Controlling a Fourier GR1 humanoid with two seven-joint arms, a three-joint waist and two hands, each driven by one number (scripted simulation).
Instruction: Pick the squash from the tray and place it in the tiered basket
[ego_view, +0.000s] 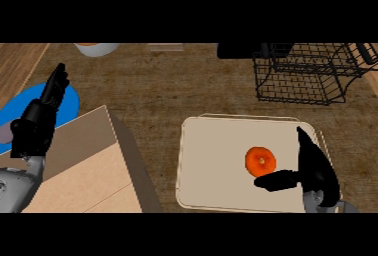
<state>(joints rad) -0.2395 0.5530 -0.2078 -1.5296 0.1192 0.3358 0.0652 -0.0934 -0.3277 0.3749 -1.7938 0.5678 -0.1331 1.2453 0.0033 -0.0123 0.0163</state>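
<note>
An orange squash (260, 160) lies on the cream tray (214, 165), a little right of the tray's middle. My right hand (314, 167) is over the tray's right side, just right of the squash. Its fingers point up and away, straight, and its thumb (275, 180) reaches left under the squash, close to it. The hand is open and holds nothing. The black wire tiered basket (303, 75) stands at the far right of the counter, beyond the tray. My left hand (40, 117) rests open at the left edge, fingers up.
A tan box or board (81, 170) sits at the lower left beside the tray. A blue plate (70, 102) lies behind it under my left hand. A white bowl (96, 48) shows at the far top left.
</note>
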